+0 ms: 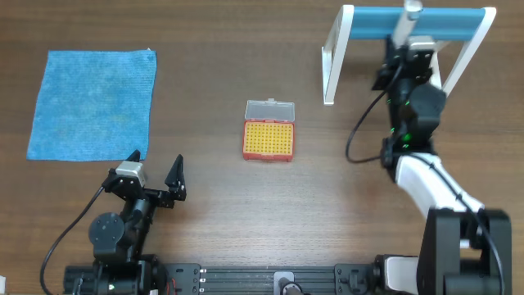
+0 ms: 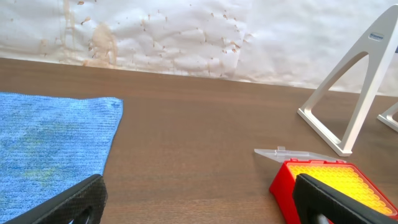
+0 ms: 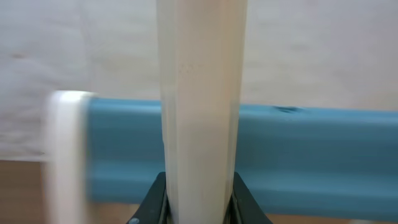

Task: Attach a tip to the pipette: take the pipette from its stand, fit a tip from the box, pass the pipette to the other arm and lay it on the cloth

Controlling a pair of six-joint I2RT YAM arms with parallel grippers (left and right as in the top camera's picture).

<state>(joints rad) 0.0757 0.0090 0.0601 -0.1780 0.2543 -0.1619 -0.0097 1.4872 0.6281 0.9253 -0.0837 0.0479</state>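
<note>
Right wrist view: the right pincer (image 3: 199, 198) clamps the pipette (image 3: 200, 93), which is off the stand (image 1: 442, 23) and moving with it; only the first grasp looks made; fitting from the tip box (image 1: 268, 141), handover and cloth (image 1: 92, 102) remain; the left pincer (image 1: 155, 157) gapes wide beside the cloth.

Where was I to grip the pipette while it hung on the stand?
The pipette by its straight white body, from the front, squeezing across its width: it hung upright before the stand's blue bar, which blocked the back. The right hand sits so.
</note>
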